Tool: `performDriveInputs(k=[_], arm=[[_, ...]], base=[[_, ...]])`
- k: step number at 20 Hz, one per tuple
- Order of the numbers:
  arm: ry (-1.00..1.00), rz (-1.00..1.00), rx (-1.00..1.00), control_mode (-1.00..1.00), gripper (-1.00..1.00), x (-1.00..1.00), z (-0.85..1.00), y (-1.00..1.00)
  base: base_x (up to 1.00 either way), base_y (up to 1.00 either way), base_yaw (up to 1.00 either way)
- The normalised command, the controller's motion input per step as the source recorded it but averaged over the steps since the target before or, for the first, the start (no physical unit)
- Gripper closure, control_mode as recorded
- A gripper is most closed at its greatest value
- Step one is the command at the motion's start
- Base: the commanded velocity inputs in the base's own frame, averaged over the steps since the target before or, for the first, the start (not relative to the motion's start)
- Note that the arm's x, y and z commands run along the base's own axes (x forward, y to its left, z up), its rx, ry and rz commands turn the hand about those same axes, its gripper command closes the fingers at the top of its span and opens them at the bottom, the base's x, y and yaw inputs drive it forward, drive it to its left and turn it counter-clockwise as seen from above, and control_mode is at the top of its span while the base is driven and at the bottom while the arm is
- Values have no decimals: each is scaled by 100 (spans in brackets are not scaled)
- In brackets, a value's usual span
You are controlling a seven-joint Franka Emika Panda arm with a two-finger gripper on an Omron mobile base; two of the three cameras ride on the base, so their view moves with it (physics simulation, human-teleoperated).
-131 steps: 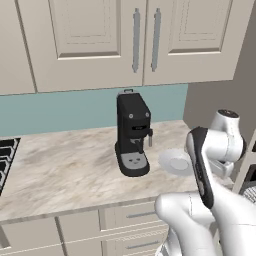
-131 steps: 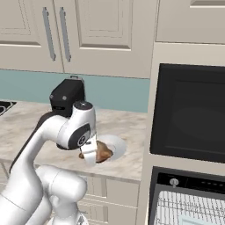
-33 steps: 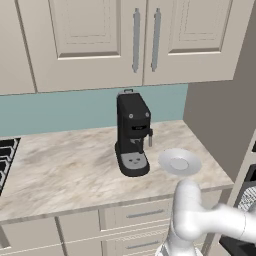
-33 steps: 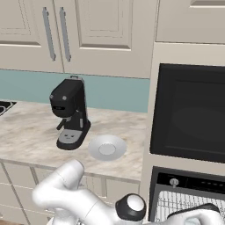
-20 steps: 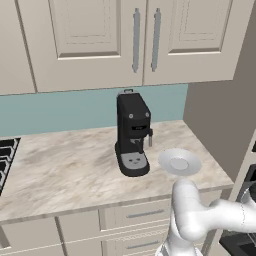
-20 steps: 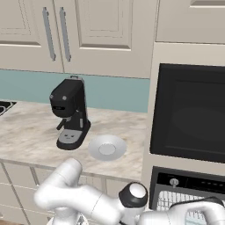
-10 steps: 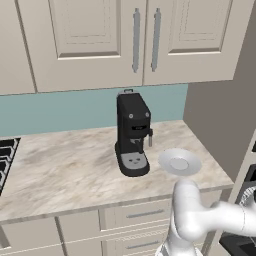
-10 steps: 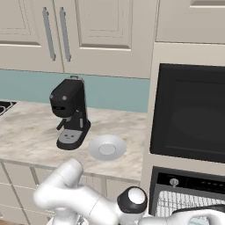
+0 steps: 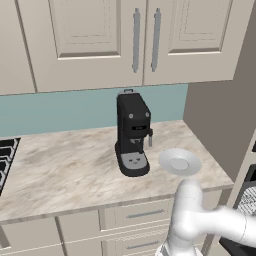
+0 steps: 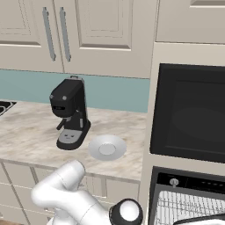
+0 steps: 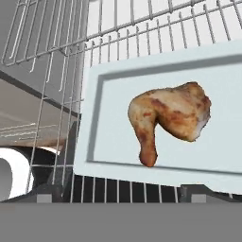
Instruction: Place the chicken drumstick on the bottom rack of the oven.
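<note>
From the left base view, you have the coffee machine on the counter, and just to its right the white plate lying bare. Your arm reaches low and right, toward the oven whose wire rack shows at the bottom right of the right base view. In the hand view, the drumstick lies on a pale tray that sits on the grey rack, thick end to the right, bone end pointing down. Your gripper stands wide, its two tips well apart at the bottom and touching nothing; the drumstick lies free between and beyond them.
</note>
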Motion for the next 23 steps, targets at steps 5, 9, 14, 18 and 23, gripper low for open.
performDriveInputs(k=[5, 9, 14, 18, 23], arm=[[0, 0, -14, -100, -100, -70, 43, 76], [-3, 0, -12, -100, -100, -79, 47, 100], [-5, 0, -19, -100, -100, -56, 72, 100], [0, 0, -28, -100, -100, -40, 86, 100], [2, -4, -27, -100, -100, -5, 40, 96]], base=[[0, 0, 0], [0, 0, 0], [0, 0, 0], [0, 0, 0], [0, 0, 0]])
